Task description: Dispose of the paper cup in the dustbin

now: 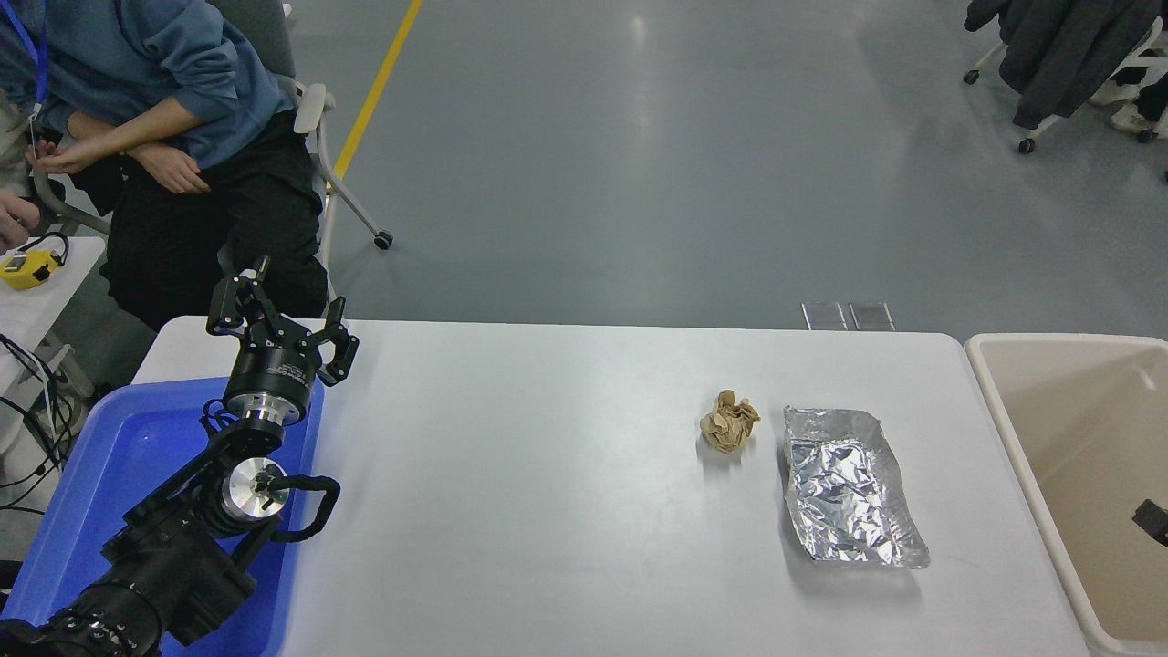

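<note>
Right tool barely shows at the dustbin's edge

Left gripper parked, fingers spread

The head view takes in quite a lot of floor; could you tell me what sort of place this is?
Probably a robotics lab or test hall: a wide grey floor with a yellow line, wheeled office chairs, and a white table laid with a crumpled paper ball and foil.

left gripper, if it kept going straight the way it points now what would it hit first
Nothing on the table: the left gripper points up and away past the table's far edge, toward the seated person's black trousers. Depth is unclear, so contact is uncertain.
</note>
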You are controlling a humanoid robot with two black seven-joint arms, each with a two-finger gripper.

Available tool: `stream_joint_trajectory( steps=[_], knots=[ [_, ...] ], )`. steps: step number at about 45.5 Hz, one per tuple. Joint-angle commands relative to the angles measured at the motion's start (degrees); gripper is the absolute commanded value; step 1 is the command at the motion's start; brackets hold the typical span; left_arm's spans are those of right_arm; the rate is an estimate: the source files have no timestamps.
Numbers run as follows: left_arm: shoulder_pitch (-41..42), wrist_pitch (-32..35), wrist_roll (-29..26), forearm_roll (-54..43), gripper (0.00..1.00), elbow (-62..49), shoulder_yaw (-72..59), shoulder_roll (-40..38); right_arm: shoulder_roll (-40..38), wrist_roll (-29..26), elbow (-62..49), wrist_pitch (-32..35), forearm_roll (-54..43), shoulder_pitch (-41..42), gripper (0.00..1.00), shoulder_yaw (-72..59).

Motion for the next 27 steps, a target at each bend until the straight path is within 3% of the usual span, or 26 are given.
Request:
stream_joint_trajectory(
  steps=[1,13,27],
  knots=[
    [0.0,0.0,0.0,0.0,1.0,0.0,0.0,0.0,-2.3,0.0,1.2,3.0,4.7,3.2,0.98,12.1],
    [-0.1,0.0,0.0,0.0,1.0,0.0,0.0,0.0,-9.8,-0.6,11.8,10.3,12.1,5.6,0.99,25.7],
    [-0.1,-0.1,0.0,0.0,1.0,0.0,0.0,-0.1,-28.0,-0.5,51.0,16.8,16.2,8.4,0.99,26.2]
  ],
)
